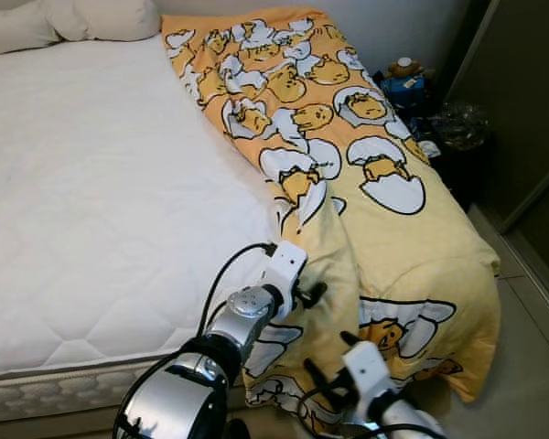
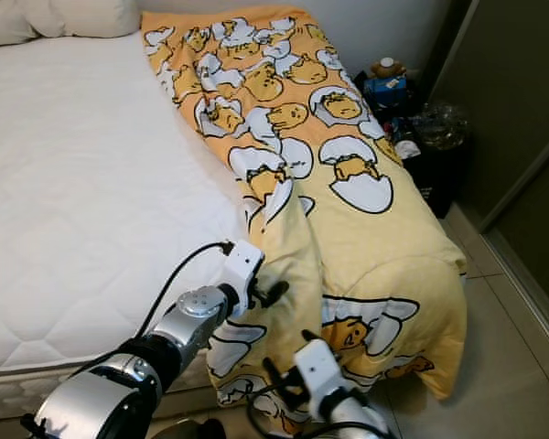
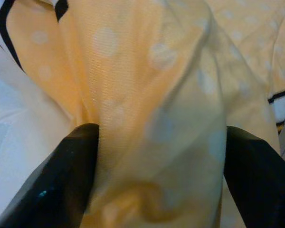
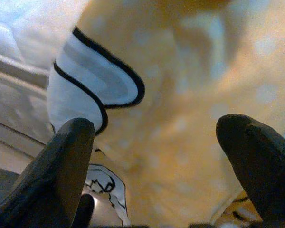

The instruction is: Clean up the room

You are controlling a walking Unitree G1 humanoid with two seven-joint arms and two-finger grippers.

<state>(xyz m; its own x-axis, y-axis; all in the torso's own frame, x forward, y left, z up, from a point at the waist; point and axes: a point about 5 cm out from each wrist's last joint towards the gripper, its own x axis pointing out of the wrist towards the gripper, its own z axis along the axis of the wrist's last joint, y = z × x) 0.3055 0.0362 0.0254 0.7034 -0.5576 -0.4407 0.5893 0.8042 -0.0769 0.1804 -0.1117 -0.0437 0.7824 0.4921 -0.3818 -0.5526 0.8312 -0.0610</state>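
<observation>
Blanket (image 3: pixel 147 109) fold bunched between left gripper's (image 3: pixel 159 156) spread fingers.

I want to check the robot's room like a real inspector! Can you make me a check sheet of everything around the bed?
Surface: white quilted mattress, bare on the robot's left side.
Job's things: yellow egg-print blanket bunched along the bed's right side, hanging over the foot end.
Clutter: boxes and a crumpled clear bag piled on the floor by the wall, right of the bed; details too small to tell.
Grippers: left gripper at the blanket's edge, jaws open around a fold of fabric; right gripper lower at the hanging part, jaws open.
Cables: black cable looping along the left arm.
Surroundings: white pillows at the head end, dark wardrobe door, tiled floor.
</observation>
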